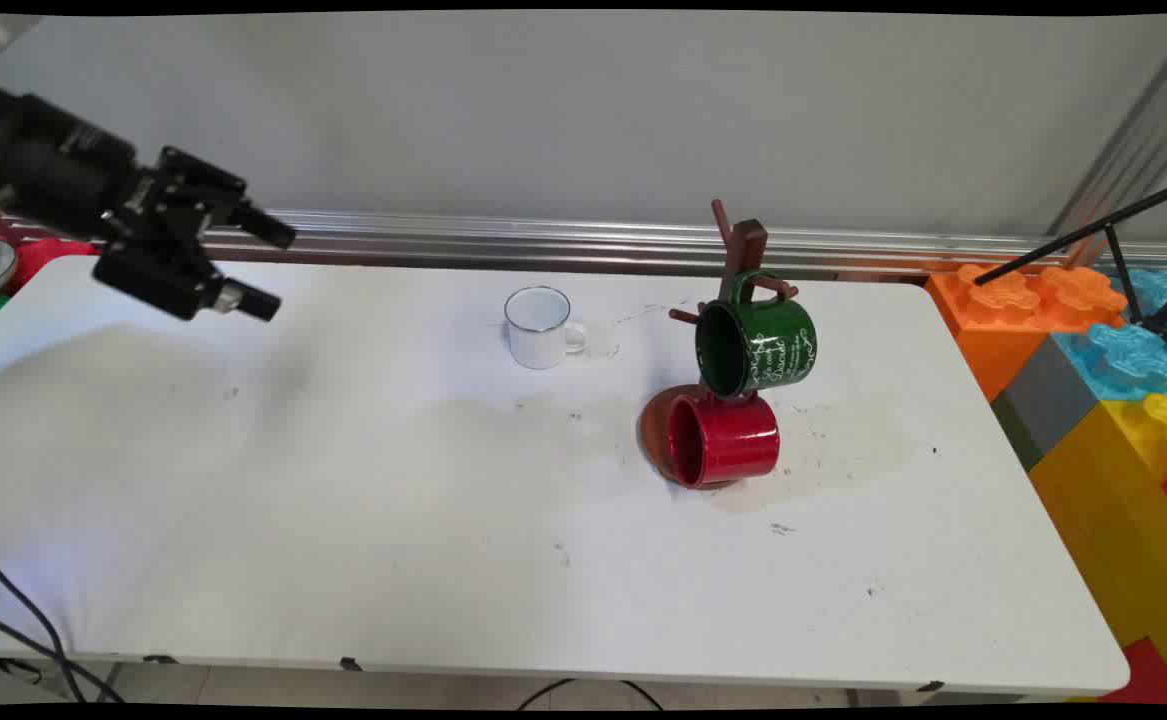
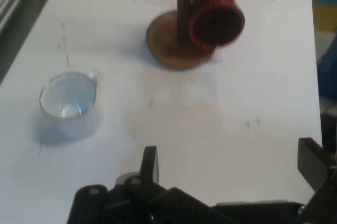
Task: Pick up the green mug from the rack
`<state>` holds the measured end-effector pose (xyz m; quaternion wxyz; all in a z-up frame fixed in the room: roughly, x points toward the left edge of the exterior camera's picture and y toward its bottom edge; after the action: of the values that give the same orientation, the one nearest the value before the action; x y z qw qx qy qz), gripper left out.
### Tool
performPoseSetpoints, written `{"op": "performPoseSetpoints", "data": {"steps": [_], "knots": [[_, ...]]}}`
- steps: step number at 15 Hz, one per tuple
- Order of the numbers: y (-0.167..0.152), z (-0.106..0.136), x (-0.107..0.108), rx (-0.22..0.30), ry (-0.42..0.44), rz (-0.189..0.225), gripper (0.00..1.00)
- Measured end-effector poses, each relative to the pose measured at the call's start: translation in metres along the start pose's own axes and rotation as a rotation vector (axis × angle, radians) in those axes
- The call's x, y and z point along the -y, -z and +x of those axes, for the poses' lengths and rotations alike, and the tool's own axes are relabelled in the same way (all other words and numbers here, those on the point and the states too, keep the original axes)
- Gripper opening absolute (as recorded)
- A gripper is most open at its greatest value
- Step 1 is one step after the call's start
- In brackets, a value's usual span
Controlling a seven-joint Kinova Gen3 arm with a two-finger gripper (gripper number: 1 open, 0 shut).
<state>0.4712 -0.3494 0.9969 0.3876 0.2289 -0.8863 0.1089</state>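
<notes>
Above the tabletop's [image 1: 343,520] far left corner hangs the gripper [image 1: 268,265], raised clear of the surface and pointing toward the right. Its two black fingers [image 2: 149,163] stand wide apart with nothing between them, as the hand view shows: one finger rises near the lower middle of that picture and the other at its right edge.

Nearest to the gripper, yet well apart from it, is a white enamel mug [image 1: 540,327] with a dark rim. It stands upright near the tabletop's far edge, about midway along it, with its handle turned toward the right edge. It is empty.

Farther toward the right edge stands a brown wooden mug tree [image 1: 741,250] on a round base [image 2: 167,45]. A green mug [image 1: 755,346] with white lettering hangs by its handle from one of the upper pegs, its mouth facing left and toward the near edge. Below it a red mug [image 1: 723,439] hangs close over the base, its mouth also facing left.

Beyond the tabletop's right edge are big toy building blocks [image 1: 1103,360] in orange, blue, grey, yellow and red. Black cables [image 1: 23,610] trail past the near left corner.
</notes>
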Motion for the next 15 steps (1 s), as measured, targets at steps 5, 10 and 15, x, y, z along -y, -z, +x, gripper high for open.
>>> {"op": "performPoseSetpoints", "data": {"steps": [5,10,15], "knots": [[-0.029,0.063,-0.019,-0.046,0.07,0.002,1.0],[-0.067,0.116,-0.044,-0.08,0.14,0.004,1.0],[-0.115,0.154,-0.071,-0.093,0.188,0.006,1.0]]}}
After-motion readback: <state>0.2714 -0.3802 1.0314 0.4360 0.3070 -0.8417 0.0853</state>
